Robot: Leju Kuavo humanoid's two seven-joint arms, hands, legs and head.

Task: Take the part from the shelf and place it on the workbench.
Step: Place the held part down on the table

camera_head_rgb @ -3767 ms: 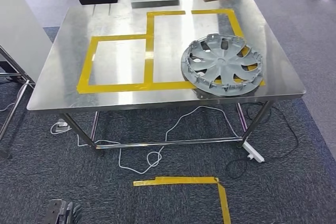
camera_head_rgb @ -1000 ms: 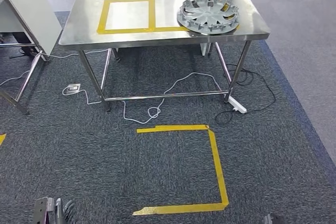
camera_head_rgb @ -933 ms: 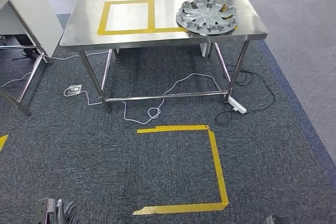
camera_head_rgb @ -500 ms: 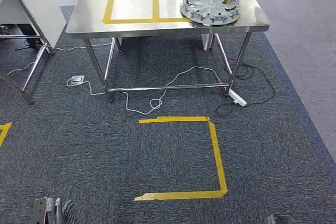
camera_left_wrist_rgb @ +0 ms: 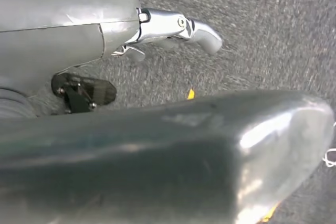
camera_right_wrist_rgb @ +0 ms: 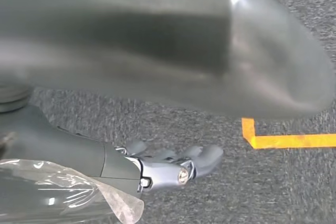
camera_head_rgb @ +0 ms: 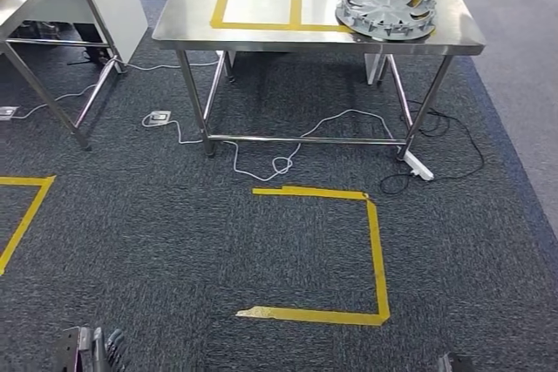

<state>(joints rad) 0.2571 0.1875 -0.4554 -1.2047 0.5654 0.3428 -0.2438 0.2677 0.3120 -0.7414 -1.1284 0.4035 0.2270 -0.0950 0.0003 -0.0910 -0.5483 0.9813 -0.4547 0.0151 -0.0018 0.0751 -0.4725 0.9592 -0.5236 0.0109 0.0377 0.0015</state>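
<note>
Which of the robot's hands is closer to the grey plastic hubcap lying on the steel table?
Right, though neither is close. The right hand hangs low on the hubcap's side of the steel table; the left hand hangs low on the opposite side, across the taped carpet.

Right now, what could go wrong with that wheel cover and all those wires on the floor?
1. The wheel cover sits near the right front corner of the steel table, partly off the yellow tape squares; a bump to the table might tip it off.
2. A white cable loops on the carpet under the table, and a power strip lies by the right leg. Walking close, the robot could trip.
</note>
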